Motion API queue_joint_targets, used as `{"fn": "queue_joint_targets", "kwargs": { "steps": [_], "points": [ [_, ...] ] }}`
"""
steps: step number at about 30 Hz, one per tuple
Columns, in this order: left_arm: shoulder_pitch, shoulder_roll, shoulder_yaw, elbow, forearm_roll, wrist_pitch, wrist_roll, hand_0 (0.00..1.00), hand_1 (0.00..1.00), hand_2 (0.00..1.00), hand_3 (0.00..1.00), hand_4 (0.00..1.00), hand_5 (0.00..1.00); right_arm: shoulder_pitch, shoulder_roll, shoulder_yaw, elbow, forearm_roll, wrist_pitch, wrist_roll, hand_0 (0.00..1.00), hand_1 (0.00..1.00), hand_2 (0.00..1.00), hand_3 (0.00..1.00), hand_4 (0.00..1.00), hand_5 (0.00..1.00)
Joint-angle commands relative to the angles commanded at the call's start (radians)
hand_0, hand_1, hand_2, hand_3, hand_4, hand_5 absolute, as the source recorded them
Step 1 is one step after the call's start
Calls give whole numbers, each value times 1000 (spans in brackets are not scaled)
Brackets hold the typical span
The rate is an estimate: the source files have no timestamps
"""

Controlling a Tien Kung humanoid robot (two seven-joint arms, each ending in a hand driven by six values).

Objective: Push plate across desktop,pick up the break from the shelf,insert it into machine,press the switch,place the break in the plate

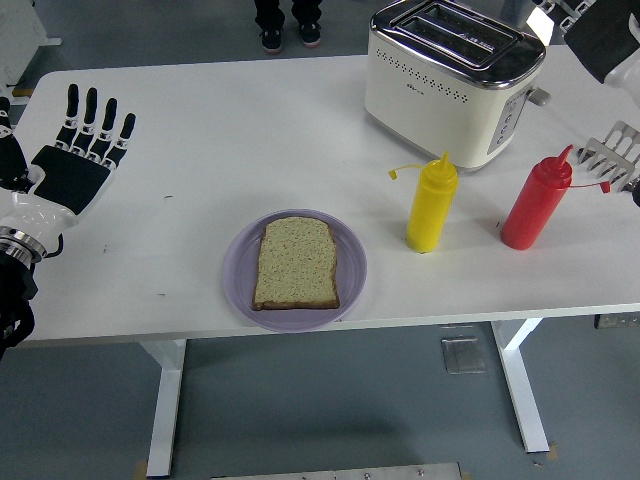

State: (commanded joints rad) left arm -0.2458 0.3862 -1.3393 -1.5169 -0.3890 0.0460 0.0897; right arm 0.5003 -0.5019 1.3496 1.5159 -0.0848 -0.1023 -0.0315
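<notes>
A: Where is the bread sitting right now?

B: The slice of bread is lying flat in the purple plate, near the front edge of the white table. Nothing is touching it.

A: And the toaster?

B: The toaster is standing at the far right of the table, and nothing is showing above its slots. A yellow squeeze bottle and a red squeeze bottle are standing between it and the near edge, just right of the plate.

A: What are the hands doing?

B: The left hand is hovering over the table's left end, palm showing, fingers straight and spread, gripping nothing. The right hand is only peeking in at the top right corner; I cannot tell how its fingers are set. A white rack is poking in at the right edge beside the red bottle.

A: So which step is this?

B: Judging by the bread resting in the plate, the final placing looks done. Only clearing the arms away from the table seems left.
</notes>
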Motion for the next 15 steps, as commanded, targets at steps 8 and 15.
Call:
{"fn": "queue_joint_targets", "kwargs": {
  "steps": [8, 15],
  "points": [
    [3, -16, 10, 1, -40, 1, 10, 801, 744, 698, 691, 817, 998, -134, 40, 139, 6, 43, 14, -29, 820, 756, 739, 740, 717, 418],
    [6, -21, 14, 10, -49, -1, 12, 800, 744, 698, 694, 816, 998, -193, 68, 158, 16, 57, 28, -51, 824, 762, 753, 751, 722, 411]
  ]
}}
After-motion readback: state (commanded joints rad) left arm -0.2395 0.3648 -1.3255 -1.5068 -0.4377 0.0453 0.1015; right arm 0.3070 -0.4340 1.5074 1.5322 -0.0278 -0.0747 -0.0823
